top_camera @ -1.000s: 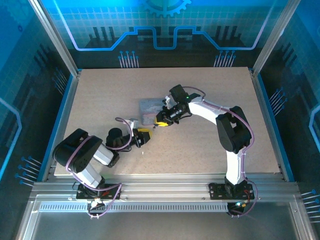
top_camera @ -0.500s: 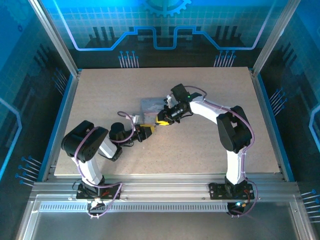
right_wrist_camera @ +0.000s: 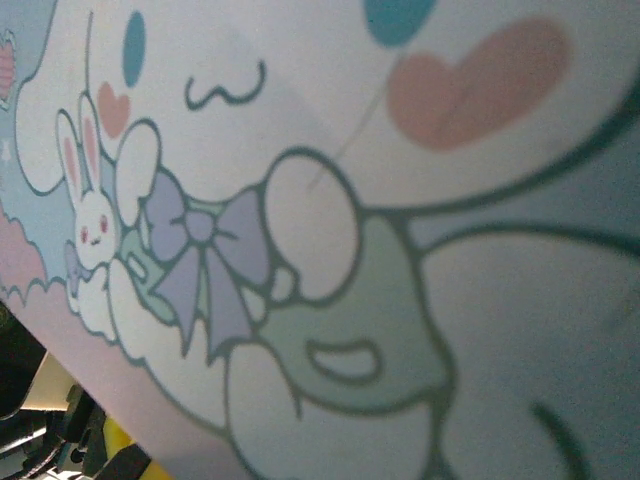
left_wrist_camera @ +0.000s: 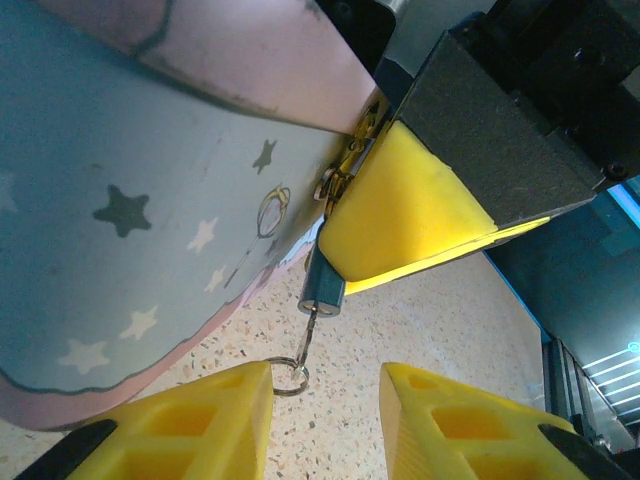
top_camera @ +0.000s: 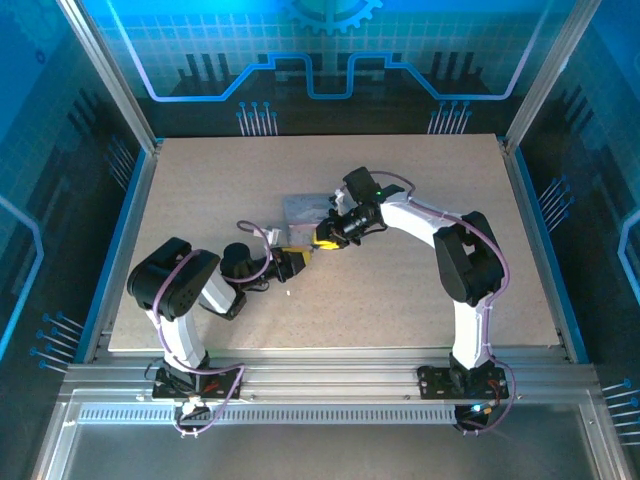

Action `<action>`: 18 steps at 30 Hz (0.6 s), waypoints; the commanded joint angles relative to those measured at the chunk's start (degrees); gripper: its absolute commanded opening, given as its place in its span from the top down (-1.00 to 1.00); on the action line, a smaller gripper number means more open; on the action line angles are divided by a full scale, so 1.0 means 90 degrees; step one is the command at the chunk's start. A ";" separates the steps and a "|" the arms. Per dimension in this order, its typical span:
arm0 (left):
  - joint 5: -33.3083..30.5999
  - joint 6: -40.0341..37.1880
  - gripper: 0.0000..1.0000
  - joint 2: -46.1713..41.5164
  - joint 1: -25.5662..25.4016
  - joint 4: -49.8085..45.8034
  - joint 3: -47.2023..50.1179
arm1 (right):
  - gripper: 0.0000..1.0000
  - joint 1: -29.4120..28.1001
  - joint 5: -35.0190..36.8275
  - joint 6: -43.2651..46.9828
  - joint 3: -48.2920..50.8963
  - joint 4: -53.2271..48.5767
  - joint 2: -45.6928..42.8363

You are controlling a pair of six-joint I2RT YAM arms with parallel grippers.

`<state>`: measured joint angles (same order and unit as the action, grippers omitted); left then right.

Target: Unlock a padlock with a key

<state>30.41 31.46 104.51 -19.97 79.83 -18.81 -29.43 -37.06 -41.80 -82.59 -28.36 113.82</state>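
Padlock [left_wrist_camera: 322,292]: at the edge of the tin [left_wrist_camera: 150,200], straight ahead of my left gripper [left_wrist_camera: 328,388] and tight against a yellow finger of the right gripper [top_camera: 322,241].
Key [left_wrist_camera: 311,335]: already seated in it, I judge, with its ring just beside my left finger.
Left jaws: apart, empty.
Right jaws: I cannot tell.
Remaining: grasp key, turn, free shackle.

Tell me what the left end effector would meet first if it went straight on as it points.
Probably the key, its ring just ahead of the left end effector; the padlock hangs right behind it. Depth is hard to judge.
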 commanded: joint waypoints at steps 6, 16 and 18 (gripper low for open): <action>-0.0695 -0.0442 0.29 -0.0740 0.0026 0.0005 0.0520 | 1.00 0.0086 -0.0100 -0.1112 0.0515 0.0783 -0.0301; -0.1085 -0.0919 0.30 -0.2021 -0.0066 -0.3061 -0.0133 | 1.00 0.0077 0.0719 -0.1746 0.0678 0.1394 -0.0392; -0.0986 -0.0843 0.29 -0.2011 -0.0066 -0.3515 -0.0394 | 1.00 0.0067 0.0705 -0.1824 0.0602 0.1437 -0.0324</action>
<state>22.06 25.54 87.29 -20.32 58.13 -19.07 -29.28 -31.70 -55.11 -77.45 -17.26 111.66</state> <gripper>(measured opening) 0.353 0.172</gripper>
